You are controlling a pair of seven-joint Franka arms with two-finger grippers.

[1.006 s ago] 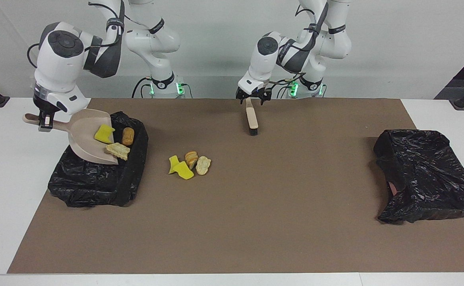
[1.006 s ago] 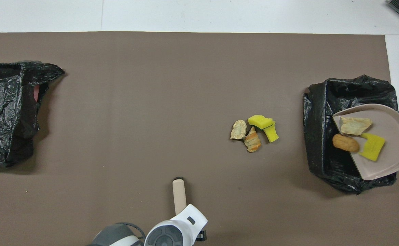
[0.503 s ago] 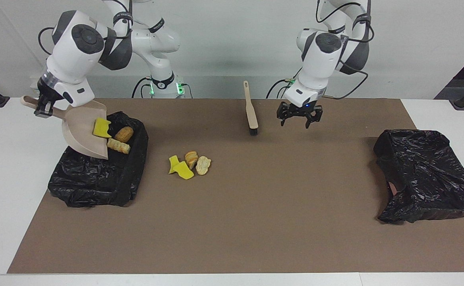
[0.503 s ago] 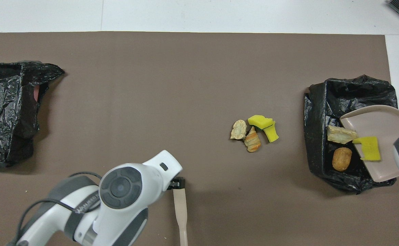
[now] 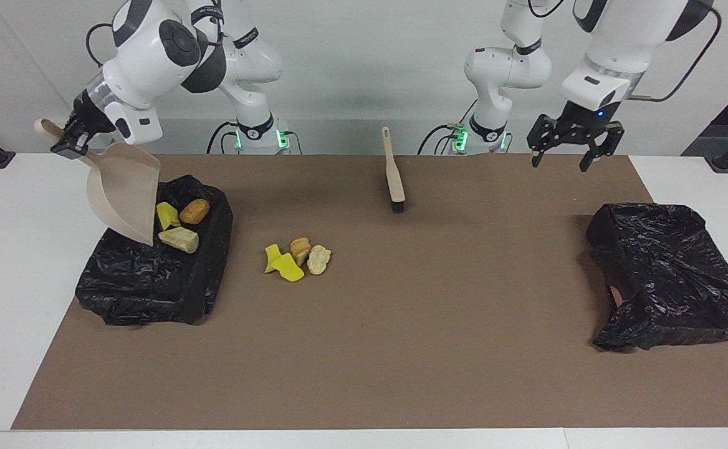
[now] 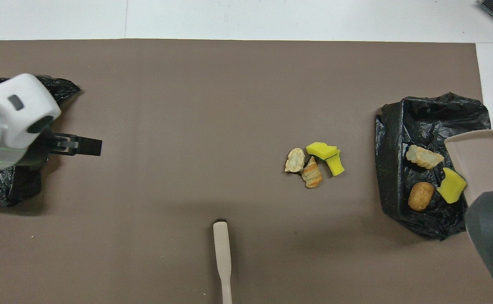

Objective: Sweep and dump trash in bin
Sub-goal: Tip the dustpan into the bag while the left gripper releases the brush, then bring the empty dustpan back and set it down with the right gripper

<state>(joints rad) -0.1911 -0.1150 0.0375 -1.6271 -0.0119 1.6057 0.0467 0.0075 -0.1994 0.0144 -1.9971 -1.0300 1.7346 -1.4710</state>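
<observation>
right gripper [image 5: 65,140] | fingers holding dustpan [image 5: 124,196] tipped over bin [image 5: 152,280]; three trash pieces [image 5: 178,239] now lying in it | left gripper [image 5: 566,146] having left brush [image 5: 394,178], fingers wide, hovering near spare bag [image 5: 669,280] | four pieces [image 5: 295,255] waiting mid-tabletop [image 5: 401,324]

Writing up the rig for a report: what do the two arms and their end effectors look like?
Both arms are glossy white with rounded shells and dark grey joint caps. Thin black cables loop along them, and green lights glow at their bases. The left end effector is black with two fingers and a small blue light above it. The right end effector is also black.
</observation>
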